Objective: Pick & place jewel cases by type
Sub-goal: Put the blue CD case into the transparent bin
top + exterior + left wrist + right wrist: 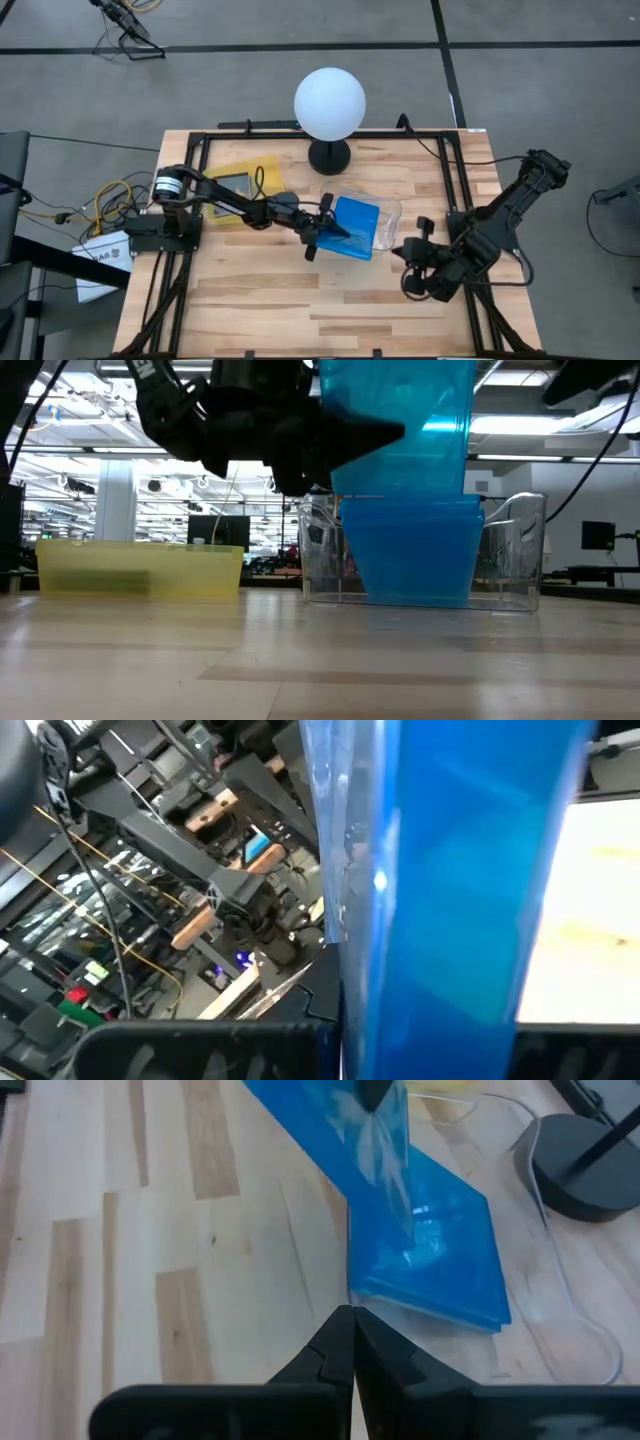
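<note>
My left gripper (pixel 322 228) (pixel 370 432) reaches from the table's left to the middle and is shut on a bright blue jewel case (pixel 400 420) (pixel 460 870) (pixel 330 1130). That case hangs over a clear plastic tray (pixel 392 215) (pixel 520 550), in which a blue case part stands steeply. A yellow tray (pixel 262 165) (pixel 140 570) on the left holds a dark case (pixel 232 185). My right gripper (pixel 405 255) (pixel 352 1330) waits shut, well above the table to the right of the clear tray. My left gripper pinches the blue jewel case between its two fingers near the case's left edge (pixel 345 430), coming level from the table's left. The case stands on edge, tilted, and is lifted above the part in the tray. Whether its lower end (pixel 395 1205) touches that part I cannot tell.
A lamp with a white globe (pixel 330 103) and a black round base (pixel 328 157) stands just beyond the clear tray. A black frame (pixel 455 190) runs along the table's sides. Bare wood (pixel 300 300) lies toward the near edge.
</note>
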Motion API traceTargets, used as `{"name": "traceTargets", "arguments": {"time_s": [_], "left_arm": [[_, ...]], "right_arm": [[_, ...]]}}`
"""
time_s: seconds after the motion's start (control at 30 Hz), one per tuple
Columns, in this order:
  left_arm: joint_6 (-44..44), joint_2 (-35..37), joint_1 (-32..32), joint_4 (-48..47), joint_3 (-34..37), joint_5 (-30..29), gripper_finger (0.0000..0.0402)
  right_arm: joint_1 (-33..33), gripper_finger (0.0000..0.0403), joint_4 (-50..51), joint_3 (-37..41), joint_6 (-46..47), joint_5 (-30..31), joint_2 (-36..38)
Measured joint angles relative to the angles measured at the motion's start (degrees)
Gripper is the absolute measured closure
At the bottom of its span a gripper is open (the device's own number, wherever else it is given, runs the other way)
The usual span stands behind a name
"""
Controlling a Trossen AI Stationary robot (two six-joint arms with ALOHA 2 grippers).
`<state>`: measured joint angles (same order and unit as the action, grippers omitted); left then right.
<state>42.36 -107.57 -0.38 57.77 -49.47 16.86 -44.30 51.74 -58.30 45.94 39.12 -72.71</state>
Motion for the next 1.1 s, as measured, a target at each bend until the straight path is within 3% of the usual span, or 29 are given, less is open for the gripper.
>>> {"name": "traceTargets", "arguments": {"time_s": [0.37,0.6,0.9,1.1], "left_arm": [[-4.22,-0.48,3.62,2.02,-0.02,7.02,0.039],[-8.49,-0.48,3.86,1.64,-0.02,6.87,0.0377],[-5.47,-0.48,2.2,1.67,-0.02,3.79,0.0392],[-4.2,-0.48,1.53,1.69,-0.02,3.38,0.0374]], "right_arm": [[3.62,0.0403,-0.02,0.0,-1.45,-0.14,0.0],[4.97,0.0403,0.0,0.0,-1.54,-0.14,0.0],[5.14,0.0403,0.0,0.0,-1.57,-0.12,0.0],[5.14,0.0403,0.01,0.0,-1.55,-0.12,0.0]]}}
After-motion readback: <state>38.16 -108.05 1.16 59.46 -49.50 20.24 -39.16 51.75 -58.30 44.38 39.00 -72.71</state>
